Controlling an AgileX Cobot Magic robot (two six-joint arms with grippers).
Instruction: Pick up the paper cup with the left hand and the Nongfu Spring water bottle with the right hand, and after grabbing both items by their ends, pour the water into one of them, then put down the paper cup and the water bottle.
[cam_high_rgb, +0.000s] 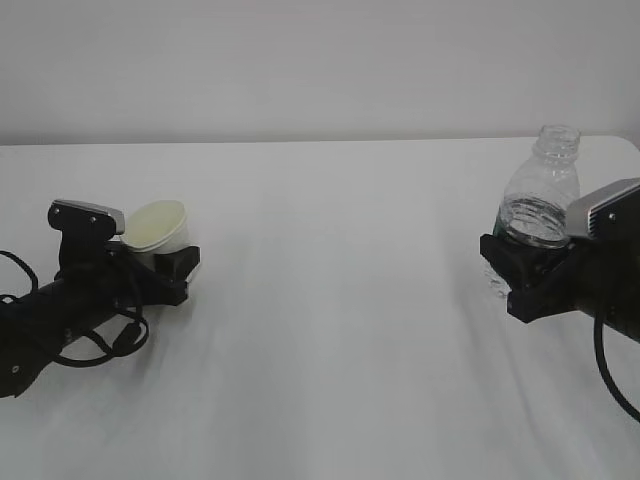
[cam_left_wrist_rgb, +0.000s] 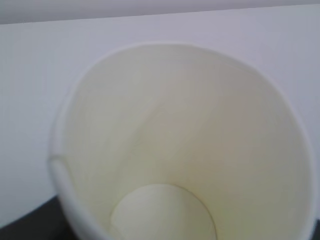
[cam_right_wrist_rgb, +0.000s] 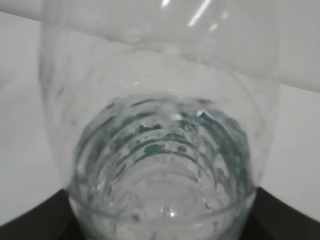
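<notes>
On the left of the white table, the paper cup sits between the black fingers of the left hand, tipped so its cream-yellow mouth faces up and toward the left hand's wrist. The fingers flank the cup's lower half and are closed on it, gripping it. That arm lies low and nearly flat along the table, reaching in from the near left and pointing right and slightly away, its grey wrist block just left of the cup's rim and cables looping beneath it. In the left wrist view the cup fills almost everything, showing its pale inner wall and round bottom. On the right side, the Nongfu Spring water bottle stands nearly upright in the right hand, whose black fingers are clamped around the lower body at the green label, the open threaded neck rising above. This arm comes in from the near right edge, pointing left. Through the right wrist view the bottle shows its ribbed clear wall with water low inside.
</notes>
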